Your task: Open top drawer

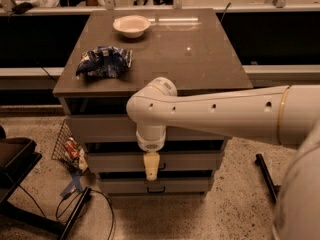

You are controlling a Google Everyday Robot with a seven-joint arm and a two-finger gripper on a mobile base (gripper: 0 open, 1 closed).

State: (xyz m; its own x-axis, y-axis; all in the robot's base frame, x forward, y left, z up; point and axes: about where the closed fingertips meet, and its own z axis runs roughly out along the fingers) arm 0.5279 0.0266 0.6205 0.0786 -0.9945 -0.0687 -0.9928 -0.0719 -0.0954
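Jaws wide open but seen edge-on with no gap showing, gripper (pixel 151 170) pointing down just below the top drawer (pixel 97 129), drawer's handle hidden behind the white arm (pixel 215 115), drawer shut.

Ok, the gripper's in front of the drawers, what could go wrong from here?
1. The gripper hangs in front of the middle drawer, below the top drawer; it may catch the wrong handle.
2. The top drawer's handle is hidden behind the arm, so alignment cannot be checked.
3. A hard pull could jolt the bowl and crumpled bag on the cabinet top.
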